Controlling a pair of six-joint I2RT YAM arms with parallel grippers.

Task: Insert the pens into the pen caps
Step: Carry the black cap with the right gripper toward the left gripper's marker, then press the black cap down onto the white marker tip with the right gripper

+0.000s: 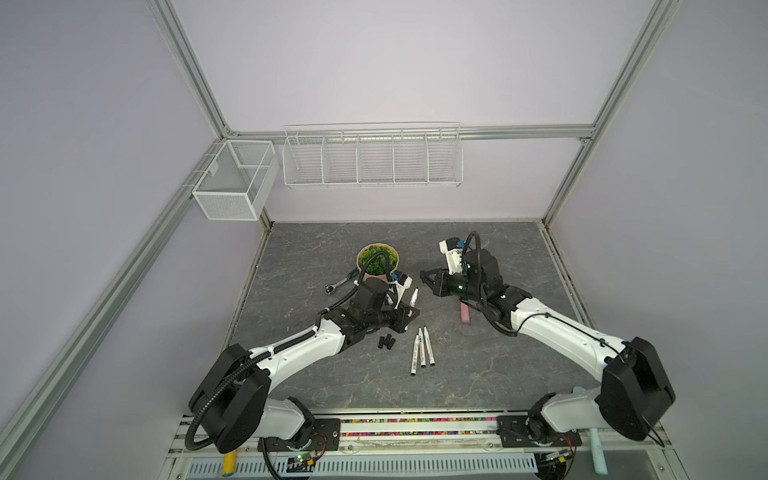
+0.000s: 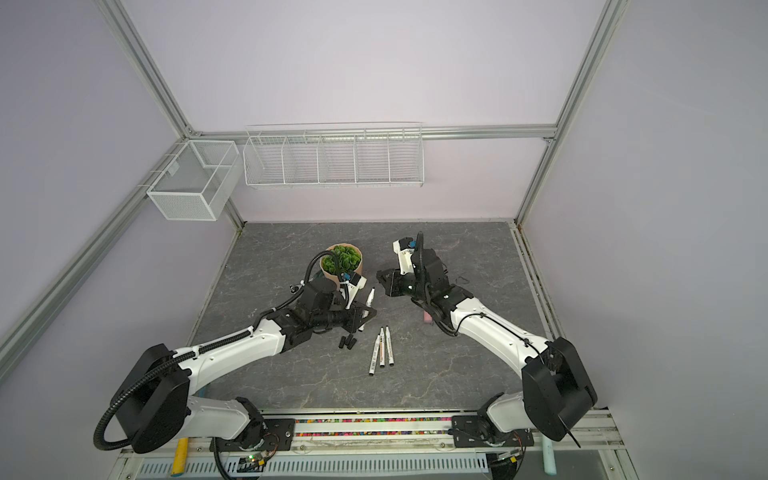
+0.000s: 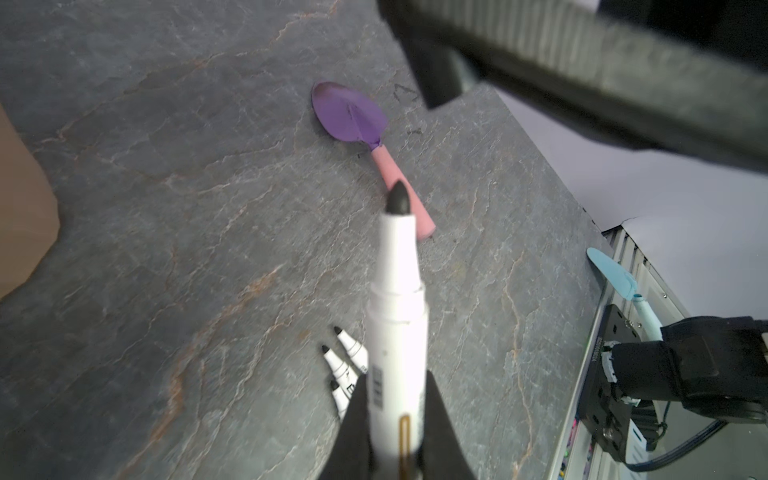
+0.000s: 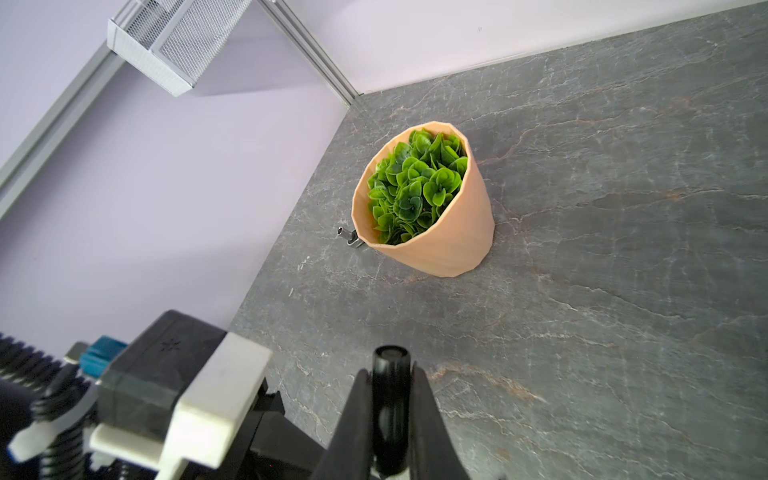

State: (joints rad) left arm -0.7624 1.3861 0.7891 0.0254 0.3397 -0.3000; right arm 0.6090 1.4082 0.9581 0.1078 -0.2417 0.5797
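Right tool (image 4: pixel 390 372) — pen cap (image 4: pixel 390 399); wrist-view only

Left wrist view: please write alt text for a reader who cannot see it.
The left gripper is shut on a white pen, dark tip pointing away, above a grey stone-patterned table. Beyond it lies a purple scoop with a pink handle; the tips of three more pens show beside the gripper.

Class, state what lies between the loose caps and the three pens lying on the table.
Nothing: in both top views, only bare table separates the loose caps from the three pens.
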